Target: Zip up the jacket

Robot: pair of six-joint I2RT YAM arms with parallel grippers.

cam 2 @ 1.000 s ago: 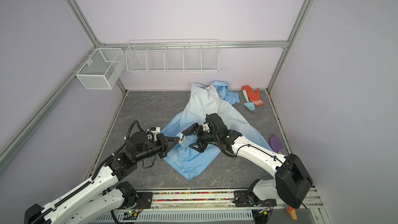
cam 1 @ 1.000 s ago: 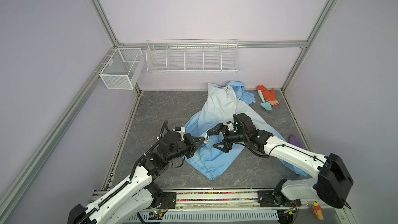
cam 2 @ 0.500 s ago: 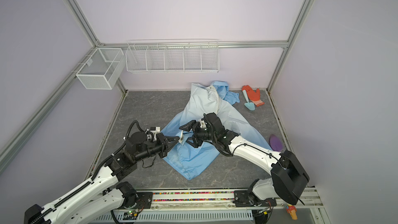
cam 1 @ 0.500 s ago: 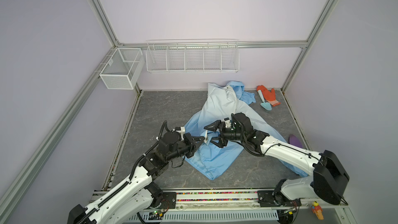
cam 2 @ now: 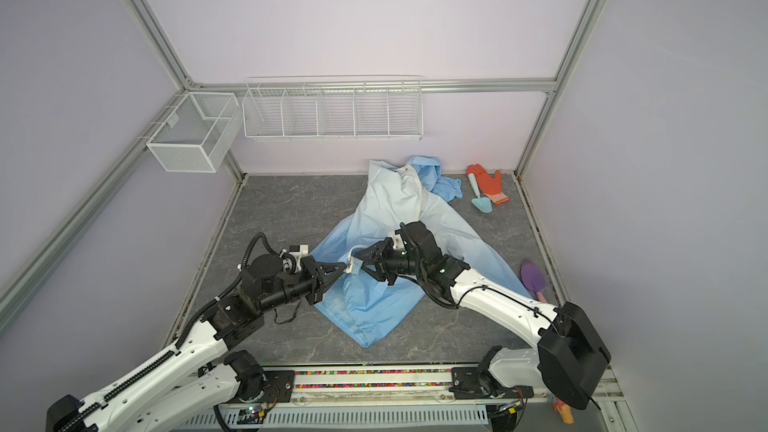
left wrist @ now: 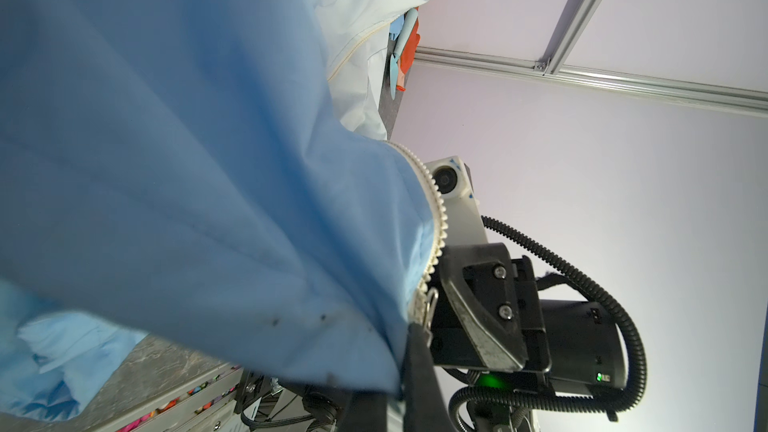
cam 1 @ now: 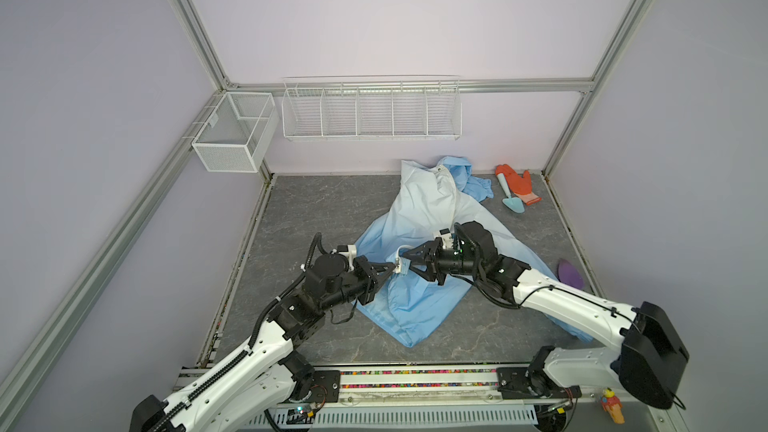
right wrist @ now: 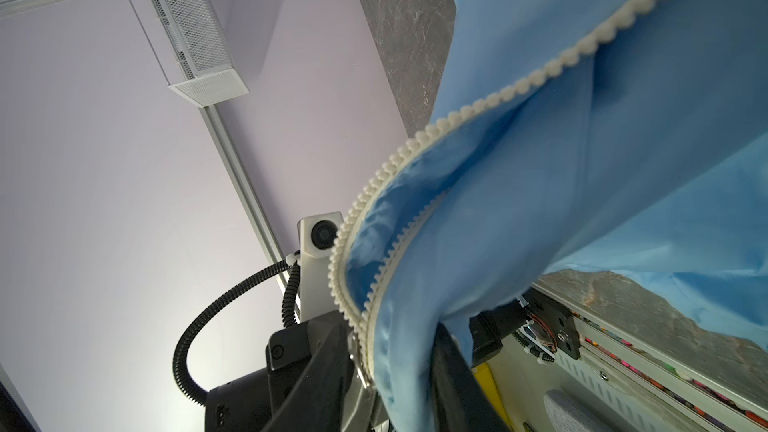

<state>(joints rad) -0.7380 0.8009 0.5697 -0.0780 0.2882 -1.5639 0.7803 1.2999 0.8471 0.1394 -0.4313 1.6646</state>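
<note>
The light-blue jacket (cam 1: 419, 218) (cam 2: 386, 209) lies crumpled on the grey table, whitish toward the back, with its white zipper (right wrist: 498, 93) (left wrist: 436, 218) unjoined. My left gripper (cam 1: 392, 274) (cam 2: 344, 274) is shut on the jacket's lower front corner and holds it off the table. My right gripper (cam 1: 404, 265) (cam 2: 355, 265) meets it tip to tip from the right, jaws closing on the zipper edge next to it. In the right wrist view blue cloth and zipper teeth run between my two fingers (right wrist: 453, 371).
An orange glove (cam 1: 517, 182) and a teal trowel (cam 1: 511, 199) lie at the back right. A purple trowel (cam 1: 571, 274) rests by the right edge. Two white wire baskets (cam 1: 232, 135) (cam 1: 370, 114) hang on the walls above the table.
My right gripper stayed beside the raised jacket corner and its jaws went from wide open to partly closed around the zipper edge. The left gripper stayed shut and still.
</note>
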